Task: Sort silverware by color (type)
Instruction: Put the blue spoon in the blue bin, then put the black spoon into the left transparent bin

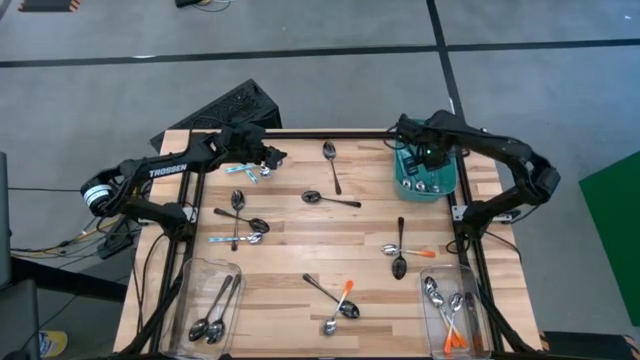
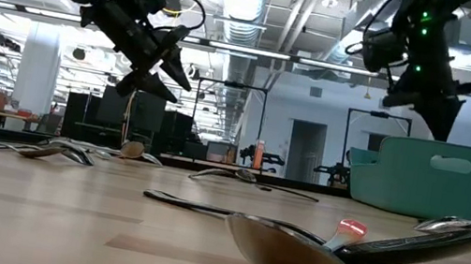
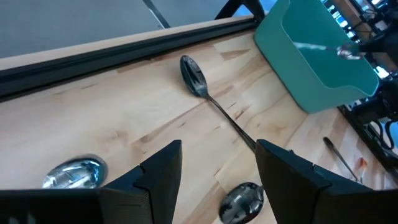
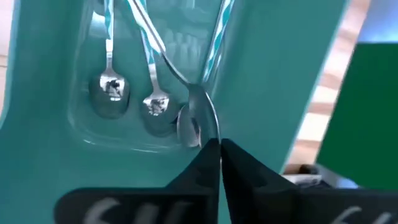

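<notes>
The right pincer, fingers almost together and gripping a spoon by its bowl, hangs over the teal tub at upper right, where blue-handled spoons lie lengthwise, bowls toward it. The left pincer hangs half open above the desk at upper left, over a dark spoon lying diagonally.

The table is pale wood with visible grain, smooth and faintly satin, framed by a matt black rail. The spoons have mirror-bright polished metal bowls; some handles are plain dark metal, others coated orange or light blue. The tub is smooth teal plastic with a soft sheen, the two bins are clear glossy plastic, and the left gripper's fingers look matt black.
</notes>
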`<state>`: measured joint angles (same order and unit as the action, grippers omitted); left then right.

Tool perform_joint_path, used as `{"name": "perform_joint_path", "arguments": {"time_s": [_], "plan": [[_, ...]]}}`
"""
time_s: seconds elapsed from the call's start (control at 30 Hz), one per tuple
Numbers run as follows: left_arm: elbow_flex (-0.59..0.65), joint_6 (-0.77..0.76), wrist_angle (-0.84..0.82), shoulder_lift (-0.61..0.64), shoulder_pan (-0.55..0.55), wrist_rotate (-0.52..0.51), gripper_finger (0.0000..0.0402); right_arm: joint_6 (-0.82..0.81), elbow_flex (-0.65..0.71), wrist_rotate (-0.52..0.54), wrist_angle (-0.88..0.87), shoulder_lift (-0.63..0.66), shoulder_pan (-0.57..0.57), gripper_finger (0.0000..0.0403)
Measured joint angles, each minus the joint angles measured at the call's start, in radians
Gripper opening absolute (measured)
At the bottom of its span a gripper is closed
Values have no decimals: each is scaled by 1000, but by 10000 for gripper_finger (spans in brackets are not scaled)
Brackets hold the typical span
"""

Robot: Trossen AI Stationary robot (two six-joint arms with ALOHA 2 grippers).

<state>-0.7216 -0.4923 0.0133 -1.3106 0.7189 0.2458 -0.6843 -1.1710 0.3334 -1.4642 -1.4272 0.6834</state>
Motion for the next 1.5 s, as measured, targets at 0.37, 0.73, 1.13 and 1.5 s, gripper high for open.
{"name": "perform_joint_path", "arguments": {"time_s": [0.37,0.73,1.13,1.5], "plan": [[0,105,48,0,-22,122,192,97,-22,-160,220,58,-49,135],[0,182,247,0,-145,106,192,272,-67,-286,788,-5,-253,132],[0,275,273,102,-209,97,192,457,-68,-316,1091,-279,-406,132],[-1,306,63,239,-271,-39,192,536,-84,-381,1152,-484,-435,132]]}}
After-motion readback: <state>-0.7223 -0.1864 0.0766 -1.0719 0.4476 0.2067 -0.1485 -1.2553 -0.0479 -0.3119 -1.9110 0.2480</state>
